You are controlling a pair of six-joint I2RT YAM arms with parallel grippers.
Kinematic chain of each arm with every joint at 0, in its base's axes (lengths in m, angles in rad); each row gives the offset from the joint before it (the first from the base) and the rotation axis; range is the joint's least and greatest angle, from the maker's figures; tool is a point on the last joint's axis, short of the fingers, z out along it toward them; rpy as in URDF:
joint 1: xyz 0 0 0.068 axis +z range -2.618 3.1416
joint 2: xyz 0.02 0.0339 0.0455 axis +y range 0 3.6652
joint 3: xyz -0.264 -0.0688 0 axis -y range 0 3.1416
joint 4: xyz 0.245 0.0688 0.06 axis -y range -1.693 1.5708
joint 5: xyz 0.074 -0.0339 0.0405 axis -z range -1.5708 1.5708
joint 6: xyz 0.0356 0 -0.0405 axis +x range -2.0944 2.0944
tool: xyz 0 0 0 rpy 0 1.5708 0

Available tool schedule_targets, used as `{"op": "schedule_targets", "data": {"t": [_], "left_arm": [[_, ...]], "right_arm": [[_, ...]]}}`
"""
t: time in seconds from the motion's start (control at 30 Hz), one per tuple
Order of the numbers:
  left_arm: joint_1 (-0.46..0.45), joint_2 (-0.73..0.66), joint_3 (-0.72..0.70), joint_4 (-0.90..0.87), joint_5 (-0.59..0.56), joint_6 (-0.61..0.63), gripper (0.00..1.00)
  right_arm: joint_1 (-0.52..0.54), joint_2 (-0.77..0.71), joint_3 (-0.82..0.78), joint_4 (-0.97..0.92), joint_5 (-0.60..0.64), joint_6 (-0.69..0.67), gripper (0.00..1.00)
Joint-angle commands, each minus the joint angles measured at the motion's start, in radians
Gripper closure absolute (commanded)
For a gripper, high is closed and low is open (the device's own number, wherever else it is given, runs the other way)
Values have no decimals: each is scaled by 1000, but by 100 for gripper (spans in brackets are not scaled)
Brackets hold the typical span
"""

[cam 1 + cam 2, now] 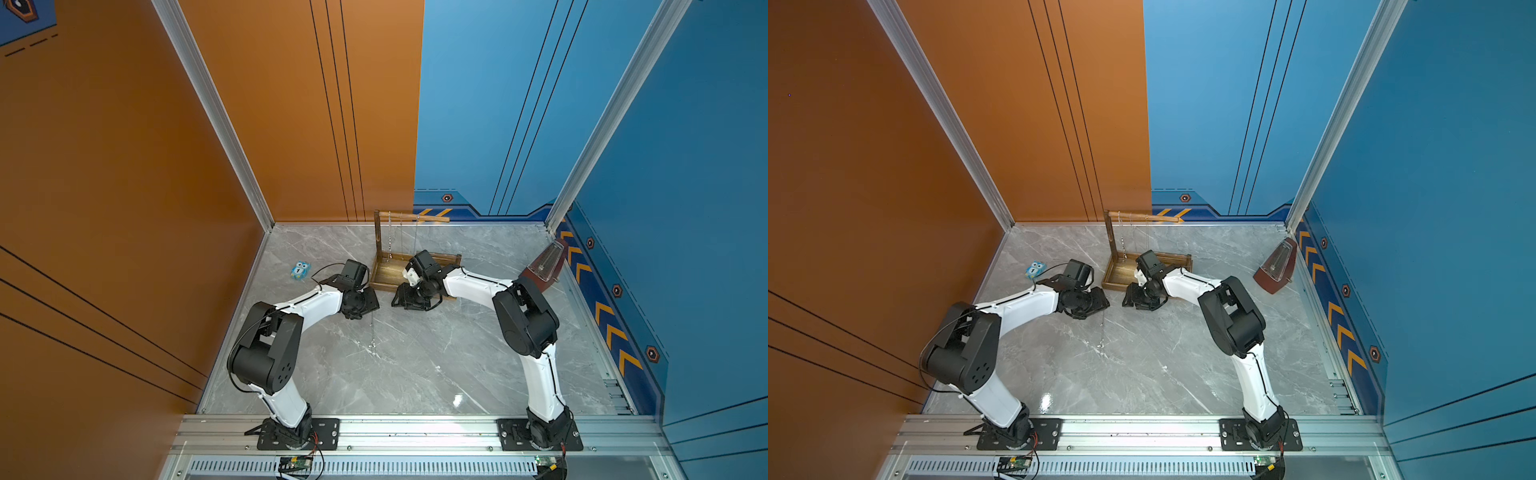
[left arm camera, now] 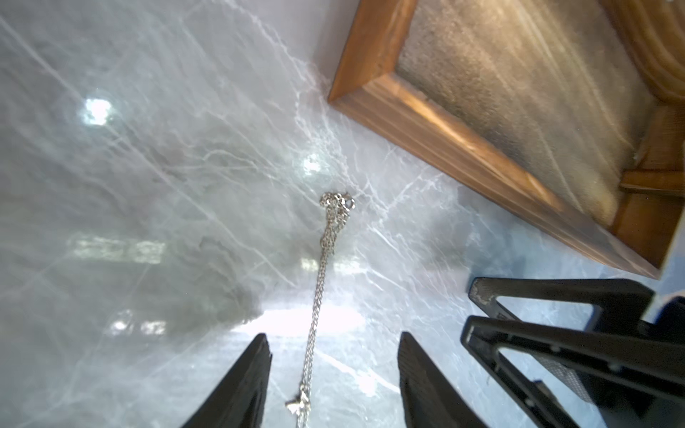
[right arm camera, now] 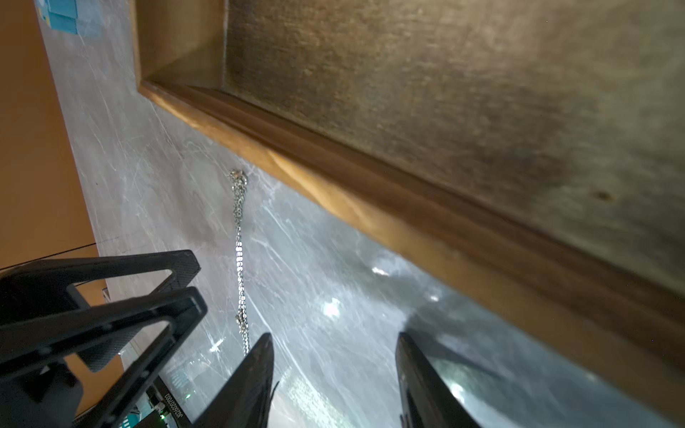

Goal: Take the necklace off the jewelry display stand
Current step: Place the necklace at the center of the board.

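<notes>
A thin silver necklace (image 1: 372, 334) appears to lie flat on the glossy grey marble table (image 1: 415, 374). It is stretched in a straight doubled line from just in front of the wooden stand (image 1: 377, 237) toward the table's front edge. The stand sits at the middle of the back edge, and other fine chains hang from its top rod.

The left hand (image 2: 333, 337) hovers over the necklace (image 2: 322, 259) with its black fingers spread to either side, gripping nothing. The right hand (image 3: 333, 335) is just beside it, also spread and empty.

The chain looks very light, limp and slippery, likely to slide on the polished stone. One end is bunched into a small clump near the stand's tray, which is probably the easiest place to pinch. A tiny pendant hangs on the strand. The tray is grainy brown wood with a raised rim.
</notes>
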Motion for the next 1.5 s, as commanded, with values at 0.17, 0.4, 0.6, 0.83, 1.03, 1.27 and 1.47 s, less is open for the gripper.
{"op": "schedule_targets", "data": {"t": [0.17,0.4,0.6,0.83,1.03,1.27,1.47], "left_arm": [[-63,-160,-166,-40,10,-43,53],[-137,-186,-223,-41,-40,-65,71],[-151,-170,-221,-70,-82,-48,74],[-164,-101,-173,-120,-85,11,74],[-206,-94,-175,-155,-144,14,80],[-249,-70,-171,-235,-178,38,90],[-282,-91,-209,-260,-160,24,94]], "right_arm": [[-7,-239,-207,85,95,-27,46],[-10,-371,-333,104,101,-25,46],[-16,-480,-403,105,102,-28,46],[-37,-569,-454,106,62,-12,46],[-54,-653,-488,104,64,-7,46],[-115,-755,-535,105,67,3,46],[-156,-834,-560,103,51,13,45]]}}
